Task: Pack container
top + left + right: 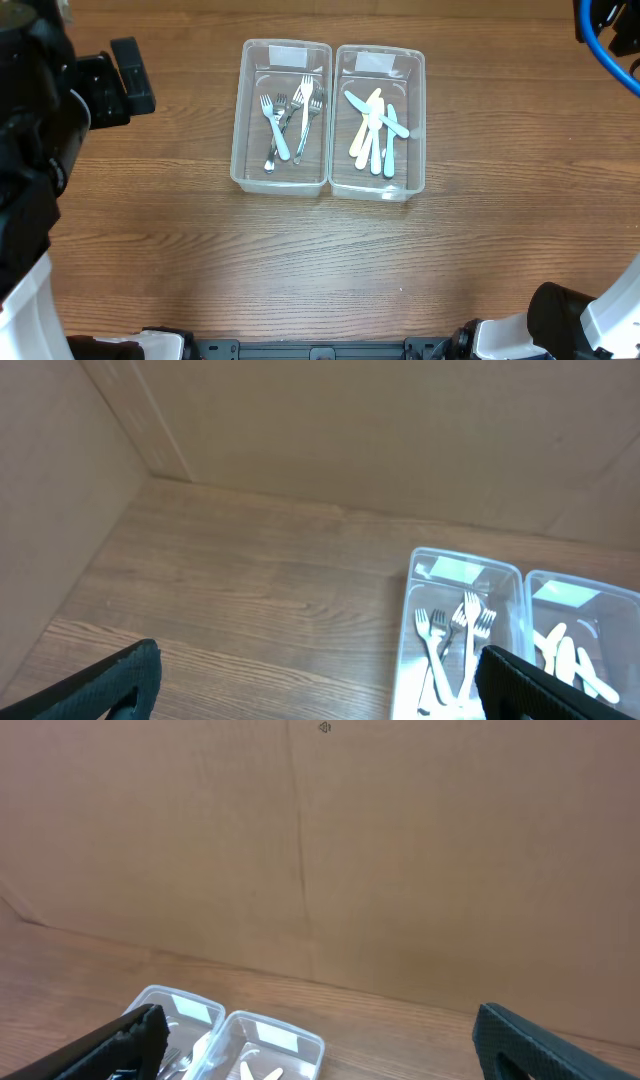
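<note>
- Left fingers [125, 680]: spread wide, empty.
- Right fingers [130, 1040]: spread wide, empty.
- Worktop [480, 260]: wood grain.
- Fork container [240, 120], knife container [418, 120]: clear, side by side, touching, mid-worktop toward the far edge.
- Forks [303, 105]: piled in the left one.
- Knives [372, 125]: cream and blue, in the right one.

No legible text in any view. White sticker [288, 54] at the far end of the fork tub [240, 120] and second sticker [376, 62] on the knife tub [418, 120]. Both look blank from overhead, and the left wrist view shows no print on them either. The right wrist view shows a small dark mark [325, 727] at the top of the cardboard wall [450, 870], too small to read.
</note>
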Motion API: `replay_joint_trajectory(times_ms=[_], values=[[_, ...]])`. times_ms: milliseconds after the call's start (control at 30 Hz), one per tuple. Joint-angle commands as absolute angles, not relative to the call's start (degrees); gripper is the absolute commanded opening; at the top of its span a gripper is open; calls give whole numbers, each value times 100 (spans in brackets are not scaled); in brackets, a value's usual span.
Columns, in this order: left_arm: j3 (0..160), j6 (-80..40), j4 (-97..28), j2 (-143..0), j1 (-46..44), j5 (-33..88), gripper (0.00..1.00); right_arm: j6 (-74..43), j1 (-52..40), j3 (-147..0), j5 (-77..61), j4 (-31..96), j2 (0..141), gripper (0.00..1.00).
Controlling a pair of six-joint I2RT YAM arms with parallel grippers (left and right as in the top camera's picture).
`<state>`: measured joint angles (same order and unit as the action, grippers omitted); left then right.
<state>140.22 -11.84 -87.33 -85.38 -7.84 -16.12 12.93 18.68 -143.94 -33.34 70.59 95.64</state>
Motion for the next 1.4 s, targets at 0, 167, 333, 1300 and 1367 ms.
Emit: replay_joint_trajectory(times_ms=[0, 167, 333, 1300, 1367], values=[[14035, -1240, -8724, -8724, -779, -1691, 100, 1328, 1881, -14407, -3955, 7183, 9494, 100], [14035, -1240, -8724, -8908, -779, -1691, 100, 1350, 1883, -14407, -4372, 7417, 9491, 100], [14035, -1240, -8724, -9067, -779, -1691, 100, 1354, 1894, -14409, -4276, 7164, 9476, 100], [14035, -1240, -8722, -9524, -779, -1691, 100, 1332, 150, -7717, -1763, 4700, 4923, 100], [14035, -1240, -8722, -9524, -779, -1691, 100, 1330, 150, -6733, -1765, 4416, 4281, 100]])
